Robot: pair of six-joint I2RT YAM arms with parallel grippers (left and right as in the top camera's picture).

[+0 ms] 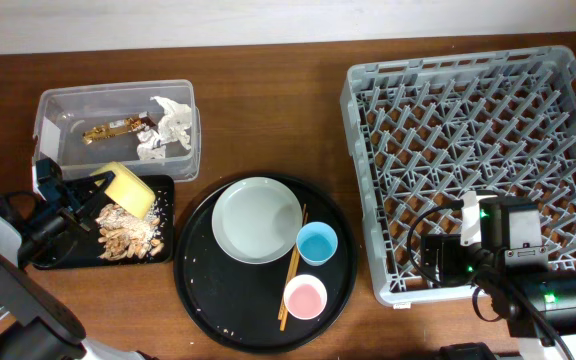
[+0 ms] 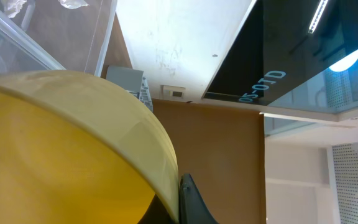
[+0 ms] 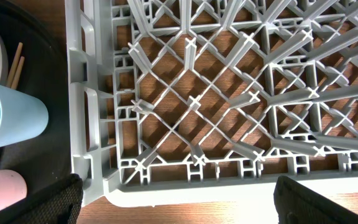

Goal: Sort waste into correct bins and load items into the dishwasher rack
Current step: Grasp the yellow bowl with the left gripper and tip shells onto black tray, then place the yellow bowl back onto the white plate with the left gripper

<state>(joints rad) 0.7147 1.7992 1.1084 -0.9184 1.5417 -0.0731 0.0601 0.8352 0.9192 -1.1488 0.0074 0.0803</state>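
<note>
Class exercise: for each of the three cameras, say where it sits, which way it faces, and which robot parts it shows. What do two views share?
Overhead: above the table, facing straight down; left arm and right arm show at the bottom edge, the left gripper holding the yellow bowl.
Left wrist: behind that bowl, tilted up toward a white wall; two dark fingertips show.
Right wrist: over the dishwasher rack corner, facing down; both fingers show, spread apart.
Shared: overhead and right wrist both show rack, blue cup and chopsticks.
</note>
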